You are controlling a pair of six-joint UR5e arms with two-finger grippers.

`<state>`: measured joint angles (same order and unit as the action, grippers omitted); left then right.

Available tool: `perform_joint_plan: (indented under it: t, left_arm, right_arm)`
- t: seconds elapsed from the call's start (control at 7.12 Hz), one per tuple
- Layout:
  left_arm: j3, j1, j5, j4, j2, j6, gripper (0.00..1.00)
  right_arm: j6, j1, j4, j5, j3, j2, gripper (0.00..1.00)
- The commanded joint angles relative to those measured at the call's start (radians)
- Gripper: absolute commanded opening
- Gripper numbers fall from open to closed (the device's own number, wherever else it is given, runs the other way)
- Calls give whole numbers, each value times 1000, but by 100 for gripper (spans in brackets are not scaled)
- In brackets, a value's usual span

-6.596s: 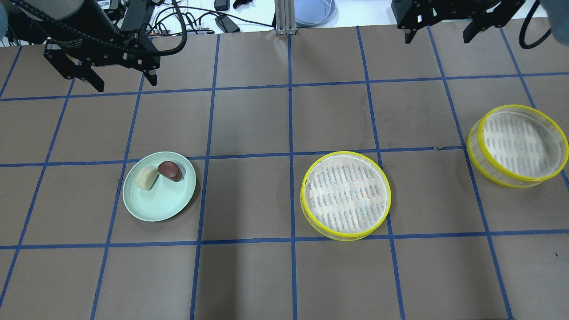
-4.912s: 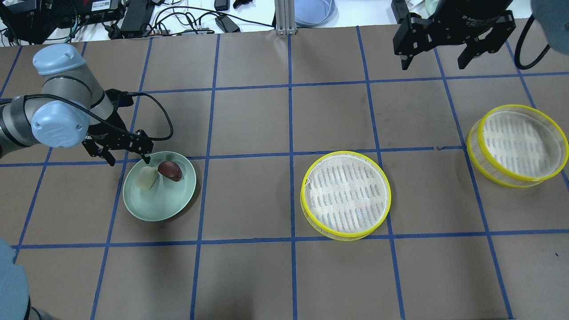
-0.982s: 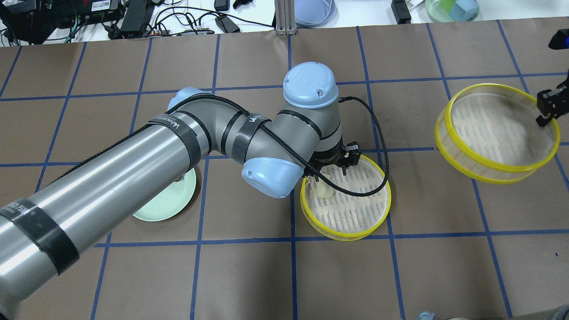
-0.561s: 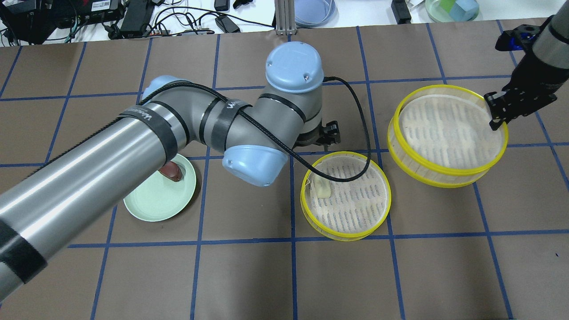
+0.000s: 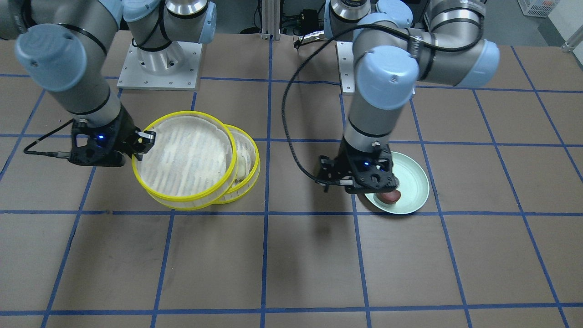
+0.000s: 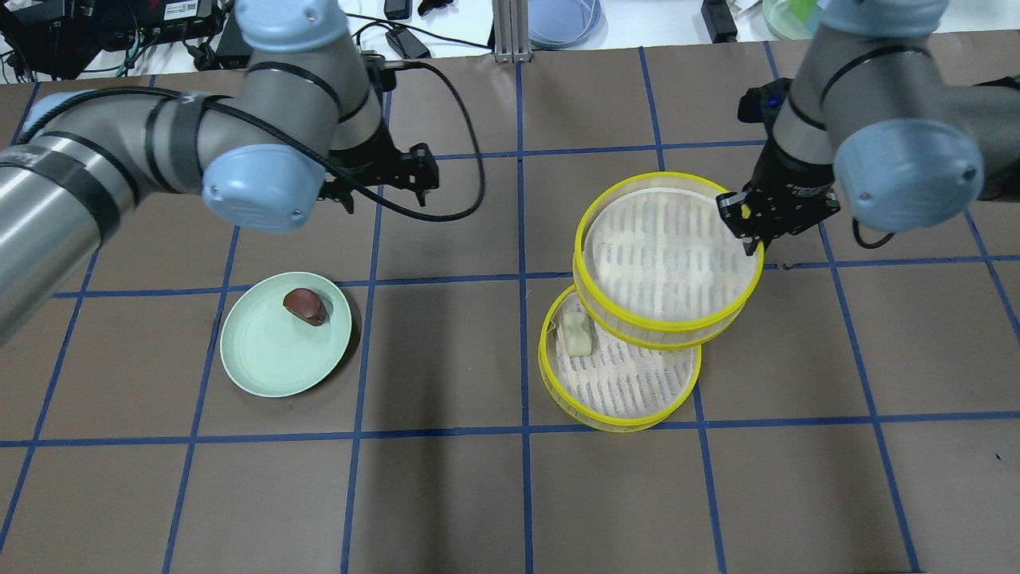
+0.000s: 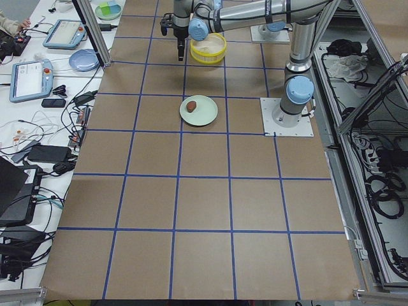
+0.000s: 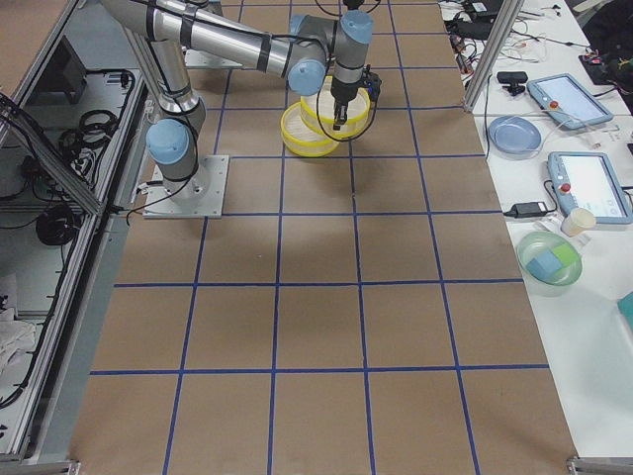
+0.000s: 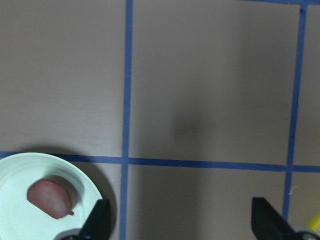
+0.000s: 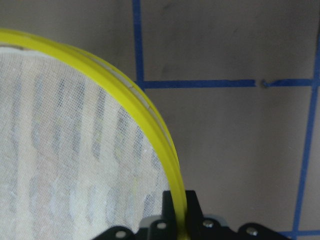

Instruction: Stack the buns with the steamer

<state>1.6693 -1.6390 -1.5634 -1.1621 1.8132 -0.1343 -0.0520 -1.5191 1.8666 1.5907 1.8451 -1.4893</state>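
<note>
Steamer on blue-gridded table, seemingly brown paper; cluttered desk beside.

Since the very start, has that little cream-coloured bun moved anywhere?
Yes. The cream bun left the green plate and went right, in the overhead view, into the lower steamer tray; plate and tray sit where they were.

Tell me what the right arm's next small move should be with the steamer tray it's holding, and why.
Probably slide the held tray a little toward the robot's left and nearer its base before lowering. The right gripper grips its rim, and it hangs off-centre over the lower steamer, where the cream bun lies uncovered near the edge.
</note>
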Motion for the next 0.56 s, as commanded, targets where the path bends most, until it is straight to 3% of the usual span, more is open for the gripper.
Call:
perform_joint_plan:
  t: [0.0,0.14,0.42]
  left_arm:
    - [7,167,46,1,50,201,100]
    - [16,179,36,10,111,193,100]
    - [33,199,36,7,138,162,100]
  right_arm:
    - [-106,-47,189,-37,107,3,0]
    - [-112,-47,146,-26,114,0,0]
    - [-117,-49,97,-11,118,-6,0]
